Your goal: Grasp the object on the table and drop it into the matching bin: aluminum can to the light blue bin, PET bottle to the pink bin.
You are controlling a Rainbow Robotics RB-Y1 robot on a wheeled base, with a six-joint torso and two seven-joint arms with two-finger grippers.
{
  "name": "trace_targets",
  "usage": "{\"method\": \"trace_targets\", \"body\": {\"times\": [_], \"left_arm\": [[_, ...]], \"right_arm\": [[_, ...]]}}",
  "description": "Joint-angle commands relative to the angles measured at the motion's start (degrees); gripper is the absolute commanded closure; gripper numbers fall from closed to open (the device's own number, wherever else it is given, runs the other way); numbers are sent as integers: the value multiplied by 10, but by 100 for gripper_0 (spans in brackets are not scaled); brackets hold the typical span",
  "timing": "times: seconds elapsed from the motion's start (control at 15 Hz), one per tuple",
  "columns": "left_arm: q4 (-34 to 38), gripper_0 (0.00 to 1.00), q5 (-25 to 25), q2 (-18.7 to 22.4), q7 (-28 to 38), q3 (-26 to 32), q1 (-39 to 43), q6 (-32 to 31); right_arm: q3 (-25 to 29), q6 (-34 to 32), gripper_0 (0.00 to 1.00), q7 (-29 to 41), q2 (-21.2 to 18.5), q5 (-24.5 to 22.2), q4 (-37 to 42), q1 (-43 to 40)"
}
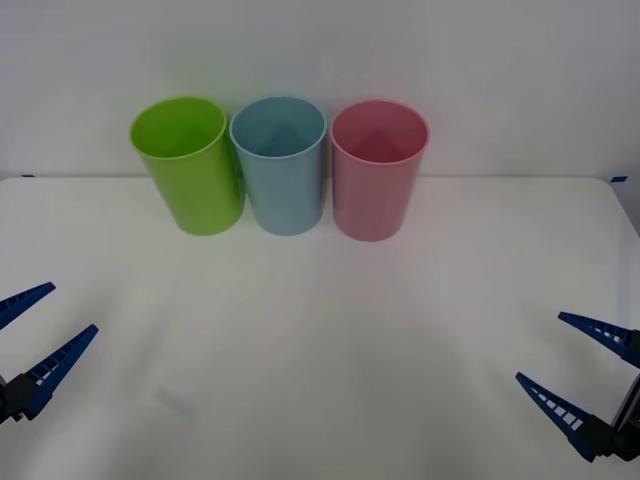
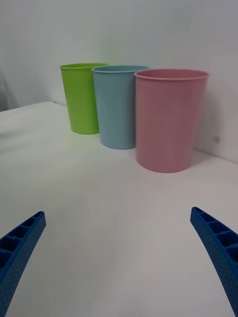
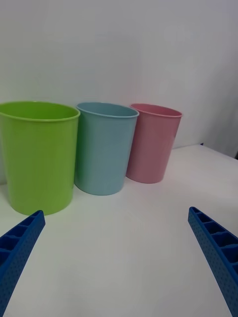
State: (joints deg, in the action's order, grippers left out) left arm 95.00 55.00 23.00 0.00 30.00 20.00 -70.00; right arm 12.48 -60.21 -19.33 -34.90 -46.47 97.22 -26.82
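- The table [image 1: 320,340] is a wide, plain white top, smooth and matte, with soft shadows under the cups; small blue marks sit at its two far corners.
- Behind it rises a plain pale wall [image 1: 320,50], which meets the tabletop's far edge.
- Three tapered plastic cups stand upright in a row near the far edge: a lime green cup [image 1: 187,165] on the left, the light blue bin [image 1: 281,165] in the middle and the pink bin [image 1: 378,170] on the right, sides touching or nearly so.
- Where the can is cannot be told from these views.
- The left gripper [image 1: 40,325] hovers over the near left corner, its blue ribbed fingers spread apart, gripping nothing.
- The right gripper [image 1: 568,350] hovers over the near right corner, its fingers likewise spread wide and empty.
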Motion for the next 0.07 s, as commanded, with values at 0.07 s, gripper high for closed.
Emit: {"method": "trace_targets", "body": {"times": [0.07], "left_arm": [[0, 0, 0, 0, 0, 0, 0, 0]], "right_arm": [[0, 0, 0, 0, 0, 0, 0, 0]]}}
